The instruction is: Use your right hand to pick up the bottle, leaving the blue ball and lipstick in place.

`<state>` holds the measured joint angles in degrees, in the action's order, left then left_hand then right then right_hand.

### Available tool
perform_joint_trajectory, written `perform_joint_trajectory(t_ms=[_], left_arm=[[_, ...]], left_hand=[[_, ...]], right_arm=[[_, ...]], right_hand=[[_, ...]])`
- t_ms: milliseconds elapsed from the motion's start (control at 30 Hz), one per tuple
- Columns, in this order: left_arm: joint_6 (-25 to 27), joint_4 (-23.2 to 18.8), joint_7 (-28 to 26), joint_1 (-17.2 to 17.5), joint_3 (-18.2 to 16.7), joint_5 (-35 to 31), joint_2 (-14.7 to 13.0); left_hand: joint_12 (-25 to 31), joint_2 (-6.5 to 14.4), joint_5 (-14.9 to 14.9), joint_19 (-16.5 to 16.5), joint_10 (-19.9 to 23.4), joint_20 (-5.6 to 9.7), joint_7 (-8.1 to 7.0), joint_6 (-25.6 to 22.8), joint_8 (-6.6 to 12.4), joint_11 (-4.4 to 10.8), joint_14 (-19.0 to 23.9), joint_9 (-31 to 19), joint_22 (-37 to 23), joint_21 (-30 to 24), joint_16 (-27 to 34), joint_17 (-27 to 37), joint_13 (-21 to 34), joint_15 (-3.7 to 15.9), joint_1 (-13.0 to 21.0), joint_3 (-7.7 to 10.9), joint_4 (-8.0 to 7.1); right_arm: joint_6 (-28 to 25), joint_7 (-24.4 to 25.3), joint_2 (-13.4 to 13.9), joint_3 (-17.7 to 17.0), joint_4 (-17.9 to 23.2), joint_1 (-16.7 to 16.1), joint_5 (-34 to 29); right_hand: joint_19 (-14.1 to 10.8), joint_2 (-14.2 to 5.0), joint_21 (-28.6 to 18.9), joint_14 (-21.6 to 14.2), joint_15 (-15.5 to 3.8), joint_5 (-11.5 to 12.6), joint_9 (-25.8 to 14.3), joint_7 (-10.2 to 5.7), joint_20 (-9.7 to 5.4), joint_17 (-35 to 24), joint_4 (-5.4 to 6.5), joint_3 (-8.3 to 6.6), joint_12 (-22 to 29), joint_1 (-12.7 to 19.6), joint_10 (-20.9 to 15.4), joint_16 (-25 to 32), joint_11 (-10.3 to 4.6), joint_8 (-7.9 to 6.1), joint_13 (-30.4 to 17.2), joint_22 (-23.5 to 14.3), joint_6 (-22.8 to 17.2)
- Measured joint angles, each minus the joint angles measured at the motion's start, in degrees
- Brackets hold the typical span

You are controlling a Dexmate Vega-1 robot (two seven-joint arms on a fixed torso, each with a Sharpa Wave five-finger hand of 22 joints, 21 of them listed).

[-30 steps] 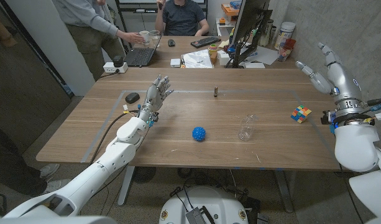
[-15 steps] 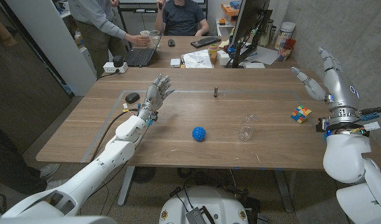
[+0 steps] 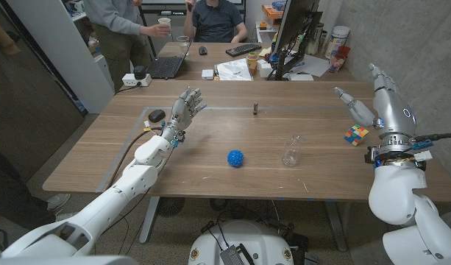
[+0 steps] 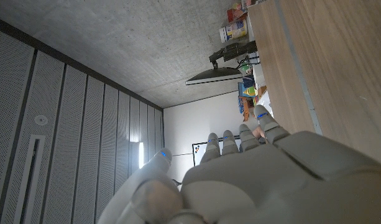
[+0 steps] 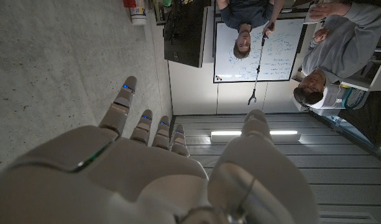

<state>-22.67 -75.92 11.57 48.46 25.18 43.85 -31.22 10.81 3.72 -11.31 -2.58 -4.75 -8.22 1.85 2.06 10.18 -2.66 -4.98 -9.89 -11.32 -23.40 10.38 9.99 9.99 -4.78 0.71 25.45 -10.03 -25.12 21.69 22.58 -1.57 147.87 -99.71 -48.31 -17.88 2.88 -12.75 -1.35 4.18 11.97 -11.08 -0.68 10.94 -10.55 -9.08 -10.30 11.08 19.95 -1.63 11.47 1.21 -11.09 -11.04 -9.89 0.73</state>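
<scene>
A clear plastic bottle (image 3: 290,152) lies tilted on the wooden table (image 3: 210,173), right of centre. A spiky blue ball (image 3: 235,158) sits just to its left. The small dark lipstick (image 3: 254,109) stands upright farther back. My right hand (image 3: 378,103) is raised at the table's right side, fingers spread, holding nothing, well to the right of the bottle; its palm (image 5: 134,174) shows in the right wrist view. My left hand (image 3: 186,107) is lifted over the table's left part, fingers apart and empty; its palm (image 4: 252,168) shows in the left wrist view.
A colourful cube puzzle (image 3: 356,134) lies near my right hand. A black mouse (image 3: 157,115) rests left of my left hand. Behind the table a second desk carries a laptop (image 3: 169,65), keyboard and monitor (image 3: 293,29). People stand and sit there.
My right hand has moved left and inward over the table's right edge. My left hand has stayed put. A person at the back has lifted a cup.
</scene>
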Motion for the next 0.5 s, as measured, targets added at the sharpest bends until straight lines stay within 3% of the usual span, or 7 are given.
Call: perform_joint_trajectory(t_ms=[267, 500], left_arm=[[-0.11, 0.15, 1.18, 0.0, -0.31, 0.45, -0.39], [-0.11, 0.16, 2.25, 0.01, -0.48, 0.75, -0.82]], left_hand=[[0.0, 0.0, 0.0, 0.0, 0.0, 0.0, 0.0, 0.0, 0.0, 0.0, 0.0, 0.0, 0.0, 0.0, 0.0, 0.0, 0.0, 0.0, 0.0, 0.0, 0.0], [0.0, 0.0, 0.0, 0.0, 0.0, 0.0, 0.0, 0.0, 0.0, 0.0, 0.0, 0.0, 0.0, 0.0, 0.0, 0.0, 0.0, 0.0, 0.0, 0.0, 0.0]], right_arm=[[-3.88, 0.87, 0.23, 3.5, 1.27, -0.75, -1.46], [-5.86, 2.64, 0.69, 6.43, 1.64, -1.34, -0.78]], right_hand=[[-1.14, 1.13, 0.0, -0.51, -0.1, 0.8, 0.01, 1.66, 0.3, 0.0, -0.01, 0.57, 0.0, 0.68, 0.0, 0.0, 0.0, 0.0, -0.31, 0.0, 0.79], [-1.3, 2.02, 0.26, -0.83, 0.22, 1.25, 0.01, 1.83, 0.11, 0.01, 0.0, 1.06, 0.0, 1.12, 0.0, 0.0, 0.0, 0.0, -0.3, 0.0, 0.61]])
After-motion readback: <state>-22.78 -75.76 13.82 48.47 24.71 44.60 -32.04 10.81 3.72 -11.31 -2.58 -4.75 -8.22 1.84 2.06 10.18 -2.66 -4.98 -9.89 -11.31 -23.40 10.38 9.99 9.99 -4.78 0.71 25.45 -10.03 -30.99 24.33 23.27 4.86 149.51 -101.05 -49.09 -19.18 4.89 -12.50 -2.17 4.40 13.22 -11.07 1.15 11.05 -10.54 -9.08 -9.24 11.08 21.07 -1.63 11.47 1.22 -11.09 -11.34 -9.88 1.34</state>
